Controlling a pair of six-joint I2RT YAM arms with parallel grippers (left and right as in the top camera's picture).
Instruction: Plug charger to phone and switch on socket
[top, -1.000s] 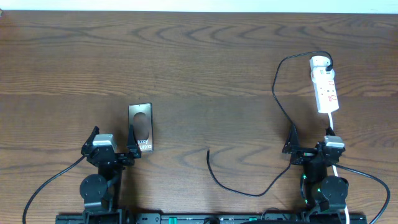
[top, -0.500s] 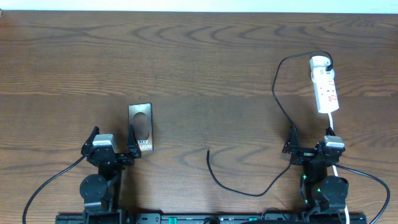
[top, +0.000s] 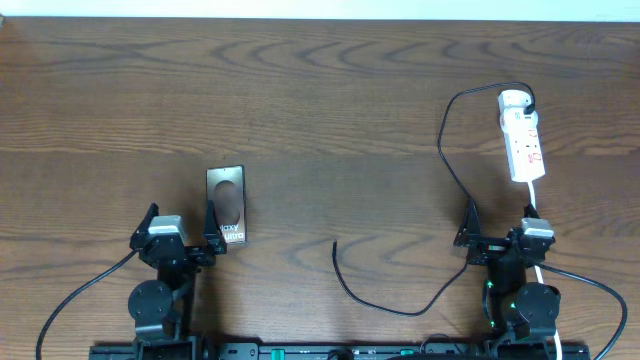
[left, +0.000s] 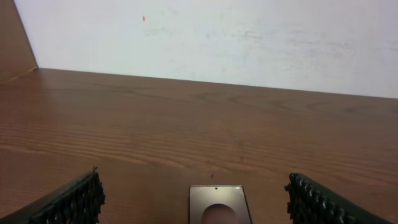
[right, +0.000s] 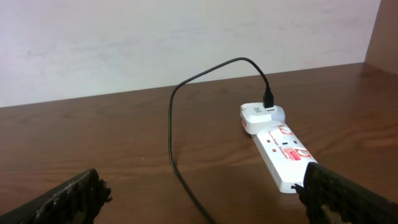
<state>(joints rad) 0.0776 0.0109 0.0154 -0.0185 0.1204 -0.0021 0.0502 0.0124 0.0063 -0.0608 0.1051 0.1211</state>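
The phone (top: 226, 204) lies flat on the table at the left, lettering end toward me; its top edge shows in the left wrist view (left: 217, 203). My left gripper (top: 181, 235) is open and empty, just short of the phone. The white socket (top: 522, 135) lies at the far right; it also shows in the right wrist view (right: 278, 147). The charger cable (top: 445, 160) runs from its adapter, loops down, and ends at a free tip (top: 334, 244) mid-table; it also shows in the right wrist view (right: 177, 162). My right gripper (top: 498, 236) is open and empty, near the socket's close end.
The socket's white cord (top: 536, 205) runs toward me past the right arm. Thicker black arm cables (top: 80, 290) trail at the front corners. A white wall (left: 217, 37) stands beyond the table's far edge.
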